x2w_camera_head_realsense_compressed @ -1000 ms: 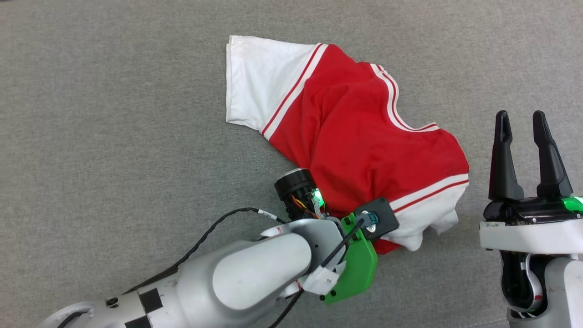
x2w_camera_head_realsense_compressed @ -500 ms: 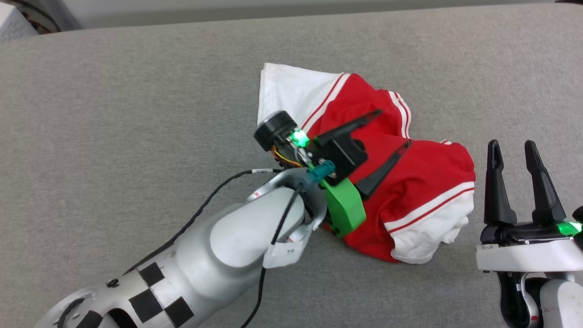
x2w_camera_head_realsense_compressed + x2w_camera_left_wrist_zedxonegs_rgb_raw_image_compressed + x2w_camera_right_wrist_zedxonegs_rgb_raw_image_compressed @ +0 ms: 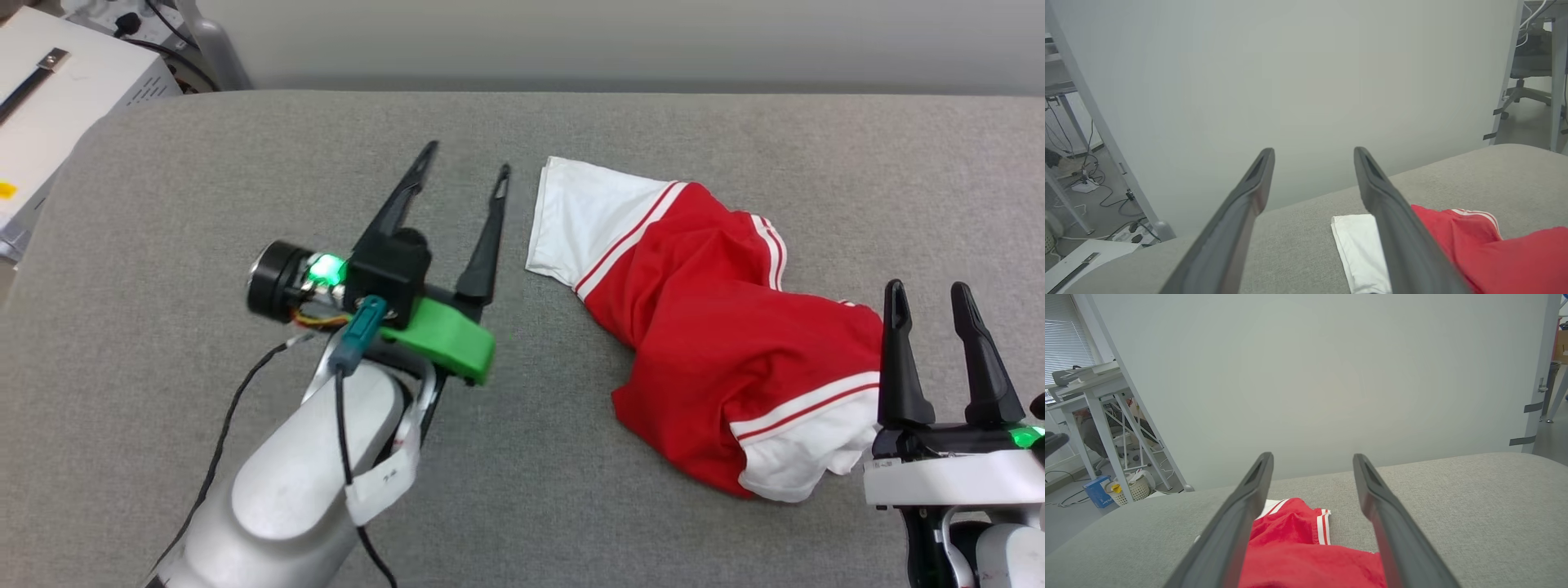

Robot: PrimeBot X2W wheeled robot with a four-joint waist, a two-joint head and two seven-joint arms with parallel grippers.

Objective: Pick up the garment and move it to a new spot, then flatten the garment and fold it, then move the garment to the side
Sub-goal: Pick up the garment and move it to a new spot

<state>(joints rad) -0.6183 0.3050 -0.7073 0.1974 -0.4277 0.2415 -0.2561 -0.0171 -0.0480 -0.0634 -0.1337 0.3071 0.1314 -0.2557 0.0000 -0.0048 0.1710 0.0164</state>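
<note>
The garment (image 3: 718, 343) lies crumpled on the right half of the desk (image 3: 204, 188), which is covered in grey cloth. It is a red shirt with white short sleeves and red-and-white striped trim. One white sleeve (image 3: 584, 216) lies flat and reaches towards the middle of the far edge. The other sleeve (image 3: 796, 445) is bunched up near the near right corner. The red body runs in folds and ridges on a slant between the two sleeves.

The left pincer (image 3: 467, 158) sits left of the garment, near the middle of the desk, with its two dark fingers spread and nothing between them. The fingers point towards the far edge. The right-hand finger is just beside the flat white sleeve, with a strip of bare grey cloth between them. In the left wrist view the same pincer (image 3: 1314, 150) is raised off the desk, with the sleeve and red cloth lying below its right-hand finger. A green plastic part (image 3: 445, 335) and a black cable (image 3: 237, 408) sit on that wrist.

The right pincer (image 3: 928, 287) stands at the near right corner, also spread and empty, with its fingers pointing to the far edge. Its left-hand finger overlaps the garment's right edge in the head view; whether it touches the cloth cannot be told. In the right wrist view the red cloth (image 3: 1298, 547) lies beneath and between the open fingers.

A white case (image 3: 57, 90) stands beyond the far left corner, and a pale wall (image 3: 571, 33) runs behind the far edge.
</note>
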